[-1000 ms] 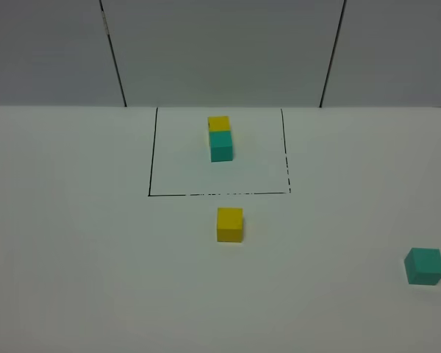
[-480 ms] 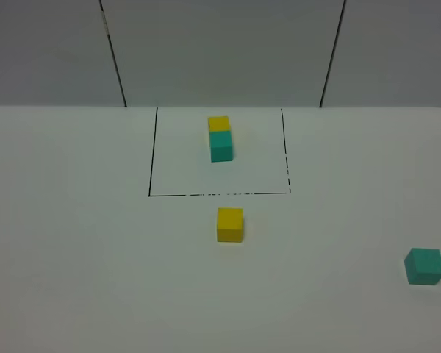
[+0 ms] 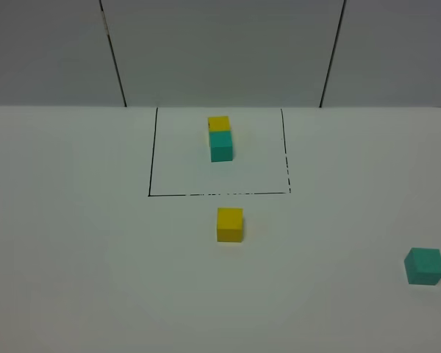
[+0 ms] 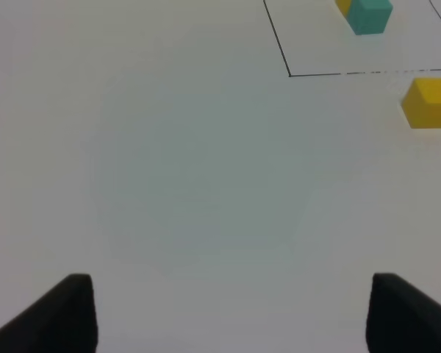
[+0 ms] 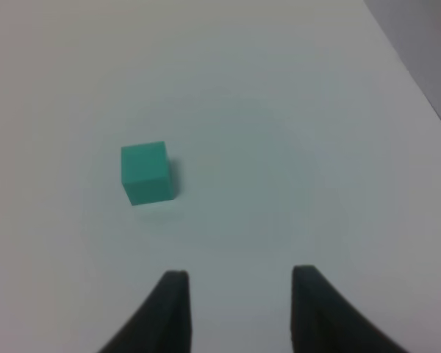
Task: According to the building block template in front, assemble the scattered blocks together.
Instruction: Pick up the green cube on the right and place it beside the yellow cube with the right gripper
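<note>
The template is a yellow cube (image 3: 219, 123) joined to a teal-green cube (image 3: 221, 145) inside a thin black drawn rectangle (image 3: 219, 193) at the back of the white table; it also shows in the left wrist view (image 4: 369, 16). A loose yellow cube (image 3: 230, 224) sits just in front of the rectangle, also in the left wrist view (image 4: 429, 102). A loose teal-green cube (image 3: 425, 265) lies at the right edge, also in the right wrist view (image 5: 145, 173). My left gripper (image 4: 231, 312) is open and empty, far from the cubes. My right gripper (image 5: 239, 309) is open and empty, short of the teal cube.
The white table (image 3: 95, 257) ends at grey wall panels (image 3: 220, 51) behind the rectangle. In the right wrist view the table edge (image 5: 411, 73) runs across the top-right corner, well away from the teal cube.
</note>
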Controlling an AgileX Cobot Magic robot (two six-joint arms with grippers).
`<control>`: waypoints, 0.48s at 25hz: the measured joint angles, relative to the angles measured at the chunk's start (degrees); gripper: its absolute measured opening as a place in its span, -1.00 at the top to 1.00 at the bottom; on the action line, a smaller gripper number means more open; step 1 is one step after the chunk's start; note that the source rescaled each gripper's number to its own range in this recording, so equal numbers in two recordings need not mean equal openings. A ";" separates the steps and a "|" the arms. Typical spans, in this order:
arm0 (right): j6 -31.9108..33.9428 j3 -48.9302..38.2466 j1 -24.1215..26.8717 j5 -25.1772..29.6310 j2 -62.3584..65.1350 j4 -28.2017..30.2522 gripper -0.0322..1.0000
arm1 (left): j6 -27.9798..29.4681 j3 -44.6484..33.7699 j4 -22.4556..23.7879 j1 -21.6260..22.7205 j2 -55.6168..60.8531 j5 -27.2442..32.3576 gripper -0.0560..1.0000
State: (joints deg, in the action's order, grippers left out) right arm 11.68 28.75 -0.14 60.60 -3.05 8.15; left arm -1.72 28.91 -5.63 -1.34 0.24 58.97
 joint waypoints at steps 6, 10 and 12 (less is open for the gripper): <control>0.00 0.00 0.00 0.00 0.00 0.00 0.94 | 0.00 0.00 0.00 0.00 0.00 0.00 -0.76; 0.06 0.00 0.00 0.00 0.00 0.00 0.94 | 0.00 0.00 -0.02 0.00 0.00 0.00 -0.76; 0.06 0.00 0.00 0.00 0.00 0.00 0.94 | 0.00 0.00 -0.02 0.00 0.00 0.00 -0.76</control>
State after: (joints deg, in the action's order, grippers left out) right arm 11.74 28.75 -0.14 60.60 -3.05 8.15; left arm -1.72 28.91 -5.65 -1.34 0.24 58.97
